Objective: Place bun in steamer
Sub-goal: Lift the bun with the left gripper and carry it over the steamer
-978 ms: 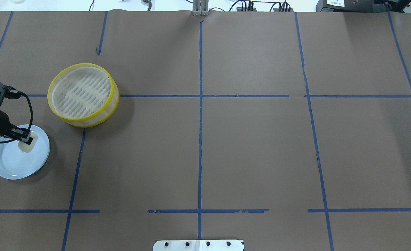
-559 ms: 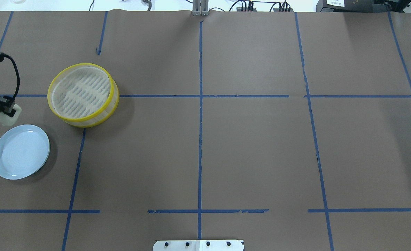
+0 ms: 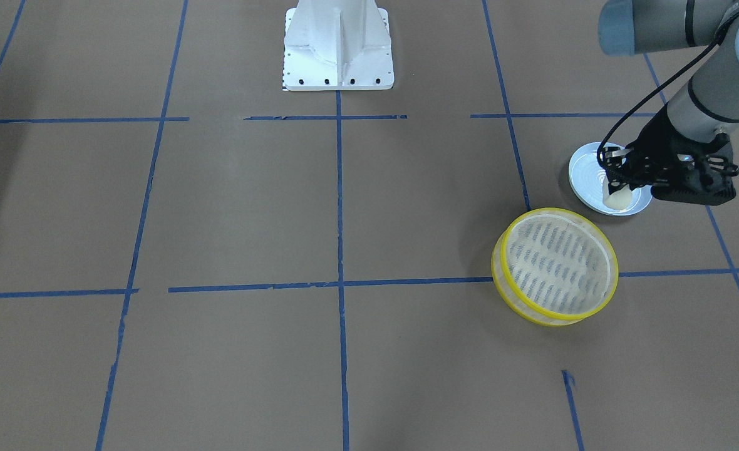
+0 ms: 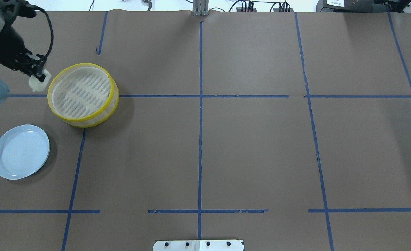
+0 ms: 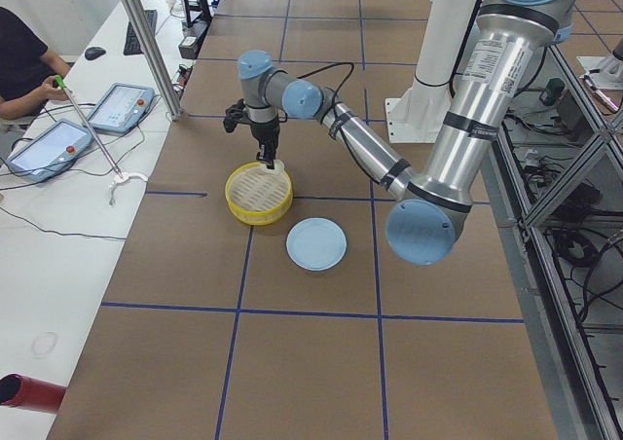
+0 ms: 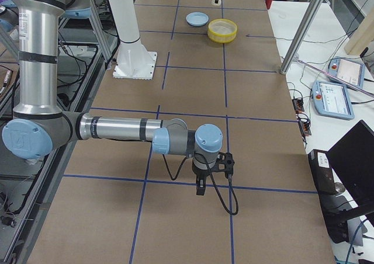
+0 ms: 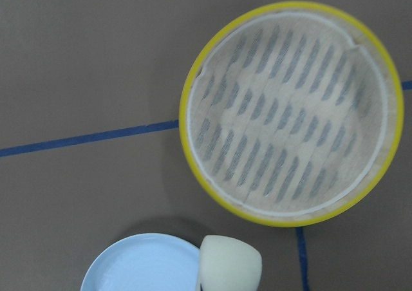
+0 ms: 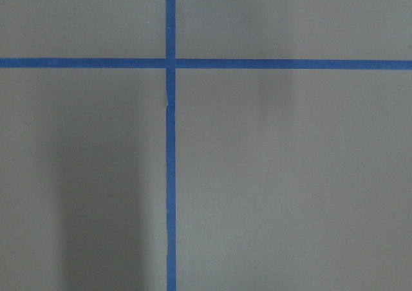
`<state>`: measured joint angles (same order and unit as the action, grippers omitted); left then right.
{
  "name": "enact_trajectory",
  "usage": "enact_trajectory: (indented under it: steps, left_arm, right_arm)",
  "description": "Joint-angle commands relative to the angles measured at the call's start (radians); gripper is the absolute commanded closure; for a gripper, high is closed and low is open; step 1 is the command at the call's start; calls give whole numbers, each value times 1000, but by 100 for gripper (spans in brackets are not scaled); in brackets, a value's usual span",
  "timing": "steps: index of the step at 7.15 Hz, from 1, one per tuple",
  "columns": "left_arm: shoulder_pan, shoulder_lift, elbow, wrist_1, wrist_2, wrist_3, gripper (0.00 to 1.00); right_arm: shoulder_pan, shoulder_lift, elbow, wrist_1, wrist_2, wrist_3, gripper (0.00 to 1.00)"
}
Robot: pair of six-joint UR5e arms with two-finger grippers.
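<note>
My left gripper (image 4: 39,74) is shut on the cream-white bun (image 4: 37,83) and holds it in the air just left of the steamer (image 4: 83,94), a round yellow-rimmed basket with an empty slatted floor. In the front-facing view the gripper (image 3: 617,183) and bun (image 3: 617,198) appear over the plate. The left wrist view shows the bun (image 7: 229,265) at the bottom edge and the steamer (image 7: 293,111) ahead. My right gripper (image 6: 200,189) hovers over bare table far from them; I cannot tell whether it is open or shut.
An empty light blue plate (image 4: 21,151) lies on the table nearer the robot than the steamer. Blue tape lines cross the brown table cover. The robot's white base (image 3: 338,44) stands at the table's middle edge. An operator sits beyond the far table edge (image 5: 24,70).
My left gripper lifted the bun off the plate, carried it away from the robot and then rightward to the steamer's left rim. The plate is now empty.
</note>
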<state>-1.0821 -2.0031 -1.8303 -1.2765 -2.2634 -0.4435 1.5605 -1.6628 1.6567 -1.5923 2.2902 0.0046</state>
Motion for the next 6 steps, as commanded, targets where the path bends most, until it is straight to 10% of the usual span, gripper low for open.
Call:
enact_trajectory:
  steps: [1,6]
  left_arm:
    - [57,-68,159,-143,-22,-70,78]
    - [102,-31,361,-438,1,-153,79]
  right_arm:
    - [1,0,0,0,0,0,0]
    - [0,0,0,0,0,0,0]
